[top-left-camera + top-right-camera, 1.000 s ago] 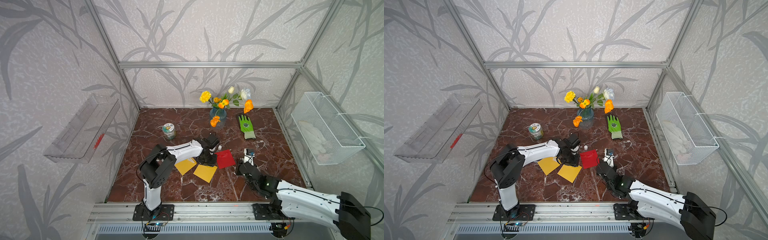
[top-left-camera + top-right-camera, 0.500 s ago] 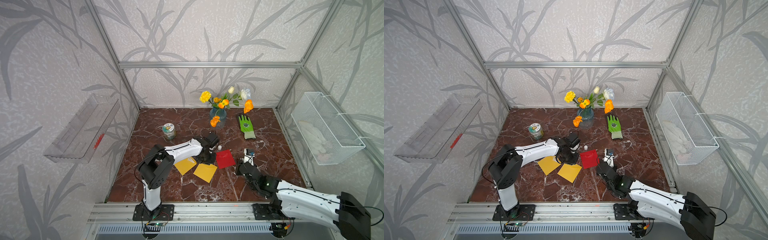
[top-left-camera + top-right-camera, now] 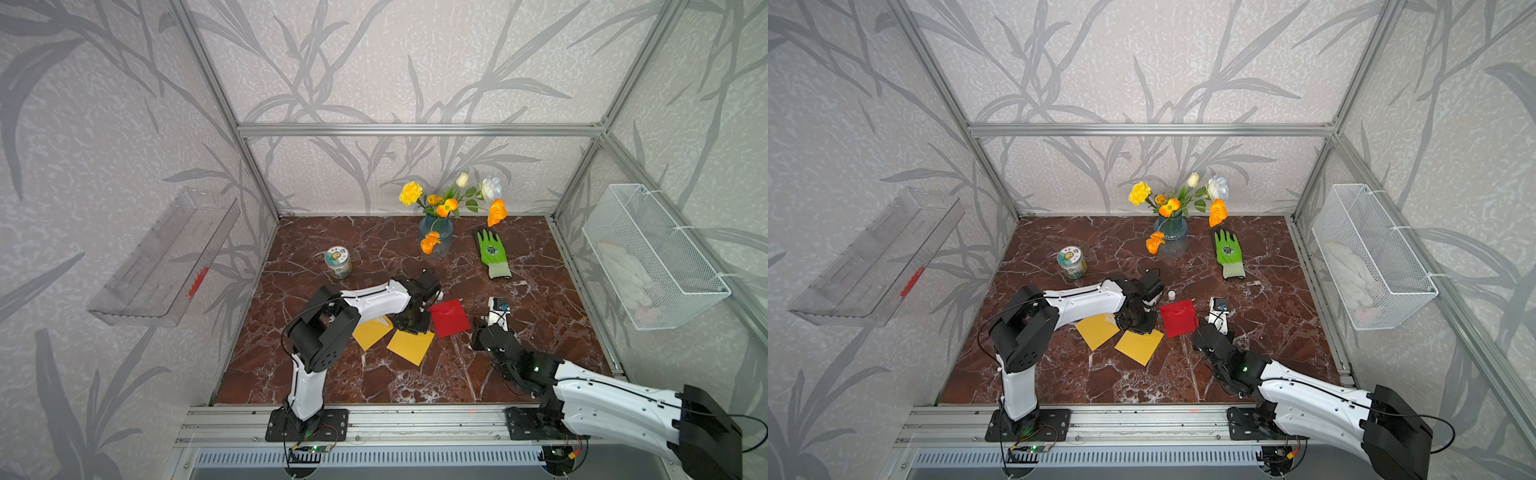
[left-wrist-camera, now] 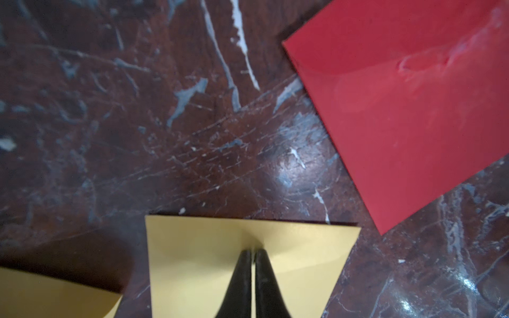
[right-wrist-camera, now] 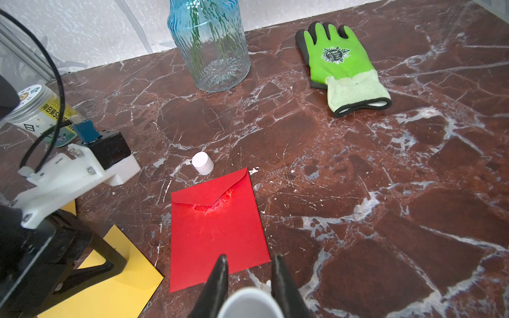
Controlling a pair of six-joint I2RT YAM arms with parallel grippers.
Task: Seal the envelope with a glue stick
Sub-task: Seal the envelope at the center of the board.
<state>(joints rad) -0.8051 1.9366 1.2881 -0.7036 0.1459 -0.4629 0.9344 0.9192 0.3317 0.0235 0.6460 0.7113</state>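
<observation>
Right wrist: glue stick seen end-on.

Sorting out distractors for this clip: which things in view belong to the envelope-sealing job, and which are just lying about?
Job: glue stick, cap, red envelope, pinched yellow envelope, other yellow envelope.
Lying about: jar, vase, glove, basket.
</observation>
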